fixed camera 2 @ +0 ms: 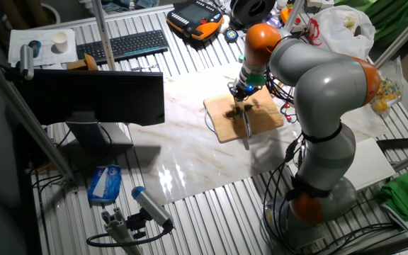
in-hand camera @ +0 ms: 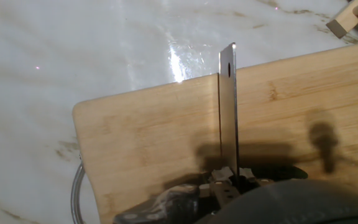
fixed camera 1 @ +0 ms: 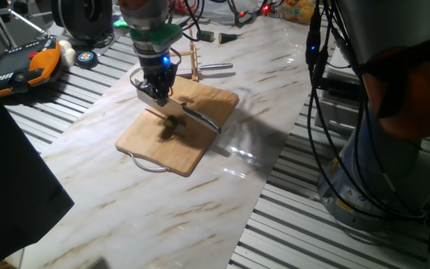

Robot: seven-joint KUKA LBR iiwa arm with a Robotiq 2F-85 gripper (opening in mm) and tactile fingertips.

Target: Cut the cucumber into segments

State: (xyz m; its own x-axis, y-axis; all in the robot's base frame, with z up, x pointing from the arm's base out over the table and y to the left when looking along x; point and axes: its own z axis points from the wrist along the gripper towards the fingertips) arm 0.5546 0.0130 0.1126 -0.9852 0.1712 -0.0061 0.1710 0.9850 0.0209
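Hand view showed the knife clamped in the gripper, its blade running out over the wooden board, while one fixed view placed the dark cucumber on the board just beneath the gripper.

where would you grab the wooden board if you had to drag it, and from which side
Grip the metal loop handle at the short end of the wooden board. It sticks out past the wood, so fingers can come down from above at that end and close across the wire. The board itself lies flat and wide. The hand is busy holding the knife.
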